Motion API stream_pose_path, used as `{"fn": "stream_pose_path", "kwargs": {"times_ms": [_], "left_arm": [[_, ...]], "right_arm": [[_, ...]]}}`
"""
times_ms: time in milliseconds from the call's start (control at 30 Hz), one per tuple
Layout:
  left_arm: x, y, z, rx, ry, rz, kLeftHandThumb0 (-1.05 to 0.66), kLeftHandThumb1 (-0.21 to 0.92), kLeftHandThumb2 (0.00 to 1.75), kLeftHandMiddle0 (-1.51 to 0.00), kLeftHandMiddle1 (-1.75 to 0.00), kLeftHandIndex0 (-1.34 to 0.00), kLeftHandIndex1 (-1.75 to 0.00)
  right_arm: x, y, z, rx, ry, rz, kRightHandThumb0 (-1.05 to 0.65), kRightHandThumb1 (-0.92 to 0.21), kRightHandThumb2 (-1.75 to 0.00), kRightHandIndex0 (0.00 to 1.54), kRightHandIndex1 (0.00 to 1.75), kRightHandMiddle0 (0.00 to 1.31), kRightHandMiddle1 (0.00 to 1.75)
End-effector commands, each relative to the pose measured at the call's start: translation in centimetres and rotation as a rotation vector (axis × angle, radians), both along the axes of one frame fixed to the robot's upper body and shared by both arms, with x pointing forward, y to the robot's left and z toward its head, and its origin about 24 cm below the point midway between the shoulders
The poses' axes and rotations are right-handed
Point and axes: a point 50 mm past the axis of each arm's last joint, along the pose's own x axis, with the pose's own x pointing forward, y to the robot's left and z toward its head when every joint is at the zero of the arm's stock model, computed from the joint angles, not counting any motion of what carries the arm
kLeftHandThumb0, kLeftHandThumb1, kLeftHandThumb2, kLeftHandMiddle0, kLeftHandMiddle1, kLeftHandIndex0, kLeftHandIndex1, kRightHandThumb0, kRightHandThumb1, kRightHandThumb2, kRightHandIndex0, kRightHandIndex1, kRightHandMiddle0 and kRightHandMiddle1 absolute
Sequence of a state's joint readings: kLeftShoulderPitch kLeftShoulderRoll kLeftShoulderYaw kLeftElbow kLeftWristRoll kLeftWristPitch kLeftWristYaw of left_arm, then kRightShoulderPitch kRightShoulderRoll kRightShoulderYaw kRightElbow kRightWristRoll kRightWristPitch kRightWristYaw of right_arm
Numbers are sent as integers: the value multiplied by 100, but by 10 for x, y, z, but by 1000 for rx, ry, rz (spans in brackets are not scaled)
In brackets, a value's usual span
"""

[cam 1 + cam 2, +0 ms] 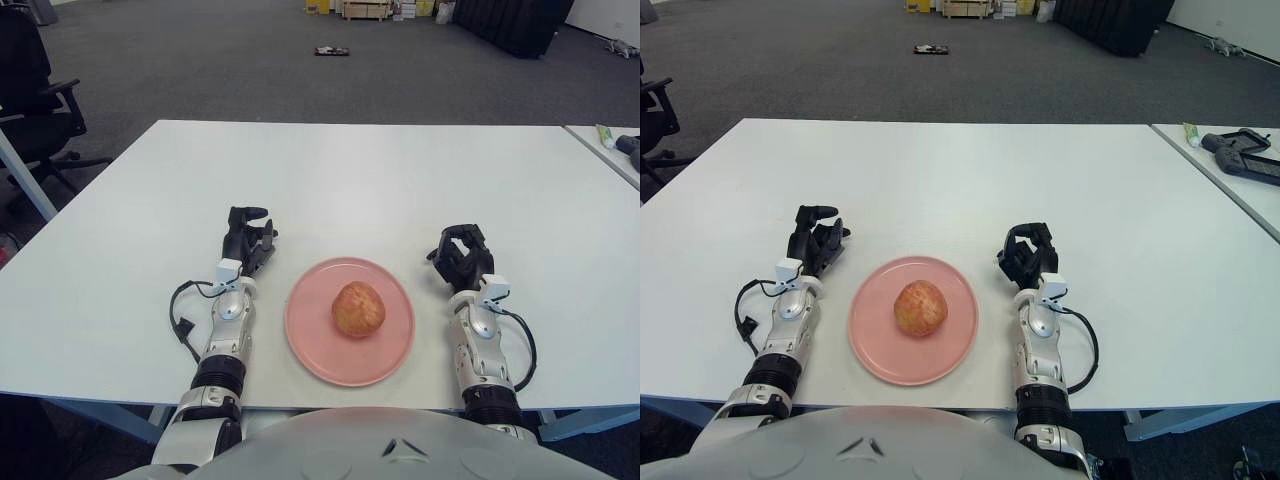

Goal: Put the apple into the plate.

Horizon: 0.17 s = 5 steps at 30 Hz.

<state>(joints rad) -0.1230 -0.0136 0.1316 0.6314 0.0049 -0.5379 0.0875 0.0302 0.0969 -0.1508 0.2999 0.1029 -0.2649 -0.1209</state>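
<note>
A reddish-yellow apple [358, 309] sits near the middle of a pink plate [305, 335] close to the table's front edge. My left hand [246, 237] shows just left of the plate, fingers loosely spread and holding nothing. To the right of the plate is my right hand [460, 255], its dark fingers curled inward with nothing in them. Neither hand touches the apple or the plate.
The white table [350, 170] stretches far behind the plate. A black office chair [35, 85] stands off the table's left side. A second table [1240, 155] at the right carries a controller and a small tube.
</note>
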Motion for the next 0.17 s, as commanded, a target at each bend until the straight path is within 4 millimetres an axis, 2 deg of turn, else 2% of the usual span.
{"fn": "stream_pose_path", "kwargs": {"times_ms": [0,133], "left_arm": [[-7,6,-8,11,51,24,-35,92,53,-46,-150,-20,-175],[-8,8,-8,13,51,32,-35,92,53,-47,-150,-20,-175]], "right_arm": [[-6,4,-12,20,76,6,-38,-68,-85,65,175,34,175],[-6,3,-12,20,83,14,-38,-68,-86,65,175,34,175]]}}
